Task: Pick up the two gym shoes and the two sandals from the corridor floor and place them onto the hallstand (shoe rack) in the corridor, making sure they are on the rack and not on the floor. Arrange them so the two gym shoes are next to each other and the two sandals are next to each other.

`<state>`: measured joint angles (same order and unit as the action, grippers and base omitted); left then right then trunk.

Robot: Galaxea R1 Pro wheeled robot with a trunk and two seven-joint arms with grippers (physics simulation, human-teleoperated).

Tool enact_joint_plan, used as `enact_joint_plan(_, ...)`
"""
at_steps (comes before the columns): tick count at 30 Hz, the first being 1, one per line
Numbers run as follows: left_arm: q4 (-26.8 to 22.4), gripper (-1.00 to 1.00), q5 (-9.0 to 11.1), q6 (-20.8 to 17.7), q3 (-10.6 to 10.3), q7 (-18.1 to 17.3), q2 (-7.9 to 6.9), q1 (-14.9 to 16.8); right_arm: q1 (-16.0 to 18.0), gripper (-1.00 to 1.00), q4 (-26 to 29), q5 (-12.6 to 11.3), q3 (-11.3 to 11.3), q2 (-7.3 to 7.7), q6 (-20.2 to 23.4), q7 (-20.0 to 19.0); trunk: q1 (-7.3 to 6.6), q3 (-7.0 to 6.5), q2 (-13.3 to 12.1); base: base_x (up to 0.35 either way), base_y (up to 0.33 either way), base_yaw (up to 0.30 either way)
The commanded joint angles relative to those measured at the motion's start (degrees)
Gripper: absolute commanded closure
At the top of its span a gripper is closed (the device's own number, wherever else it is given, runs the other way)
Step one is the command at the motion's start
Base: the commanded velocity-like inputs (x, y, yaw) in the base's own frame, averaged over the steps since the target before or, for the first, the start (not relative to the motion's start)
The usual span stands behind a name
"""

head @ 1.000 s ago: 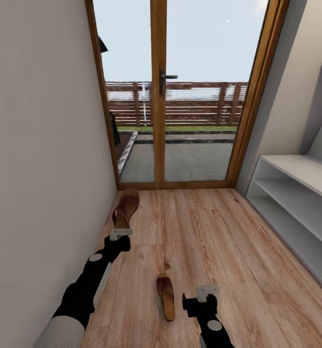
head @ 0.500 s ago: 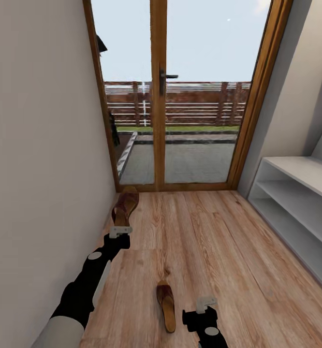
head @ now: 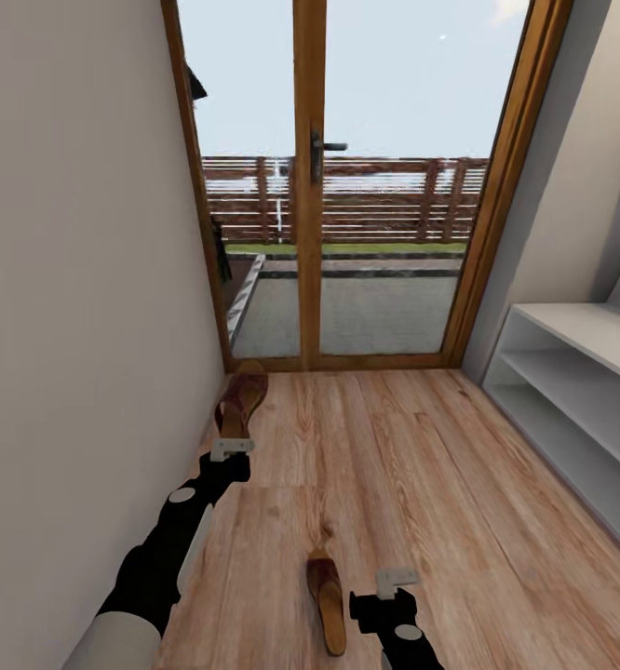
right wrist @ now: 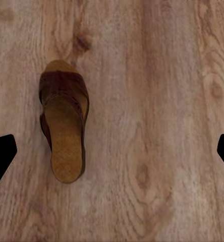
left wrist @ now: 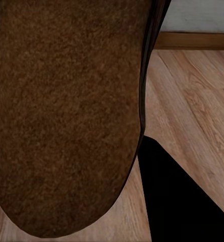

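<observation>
The left arm [head: 166,549] is glossy black with a pale grey panel along its side, a small round grey disc, and a light grey sleeve nearest the body. Each arm ends in a small white bracket. The right arm [head: 398,628] looks the same, though little shows.

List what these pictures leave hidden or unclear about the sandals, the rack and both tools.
- Left tool: head view, its fingers are hidden behind the held sandal; the left wrist view is mostly sole.
- Held sandal's straps: visible in the head view.
- Right tool: all but the finger tips cut off by the right wrist view's edges.
- Shoe rack: cut off by the head view's right edge.
- Floor sandal: clear; the pictures do not tell which foot.
</observation>
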<state>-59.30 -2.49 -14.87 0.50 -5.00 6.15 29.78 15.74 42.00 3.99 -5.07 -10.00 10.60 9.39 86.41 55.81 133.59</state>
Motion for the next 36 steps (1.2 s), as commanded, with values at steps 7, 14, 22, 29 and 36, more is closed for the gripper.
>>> enact_joint_plan(7, -0.11, 1.0, -0.41, -0.33, -1.54, -0.36, -0.06, 0.01, 0.0, -1.0, -0.17, 0.41, -0.12, 0.0, 0.47, 0.27, -0.01, 0.06, 0.02, 0.016, 0.013, 0.0)
enact_joint_plan(14, -0.1, 1.0, -0.34, -0.33, -2.18, -0.36, -0.09, 0.01, 0.01, -1.0, -0.41, 0.41, -0.19, 0.0, 0.47, 0.27, -0.01, 0.06, 0.02, 0.017, 0.001, 0.0)
enact_joint_plan(22, -0.08, 1.0, -0.33, -0.33, -2.24, -0.34, -0.09, 0.03, 0.01, -1.0, -0.49, 0.41, -0.2, 0.0, 0.47, 0.27, -0.01, 0.06, 0.02, 0.149, 0.09, 0.0)
enact_joint_plan(29, -0.04, 1.0, -0.33, -0.34, -2.2, -0.35, -0.09, 0.01, 0.0, -1.0, -0.34, 0.41, -0.31, 0.0, 0.48, 0.27, -0.01, 0.06, 0.02, 0.104, 0.155, 0.0)
enact_joint_plan(36, -0.06, 1.0, -0.33, -0.34, -2.26, -0.36, -0.01, 0.01, 0.06, -1.0, 0.12, 0.41, -0.38, 0.0, 0.47, 0.27, -0.01, 0.06, 0.02, 0.011, 0.032, 0.0)
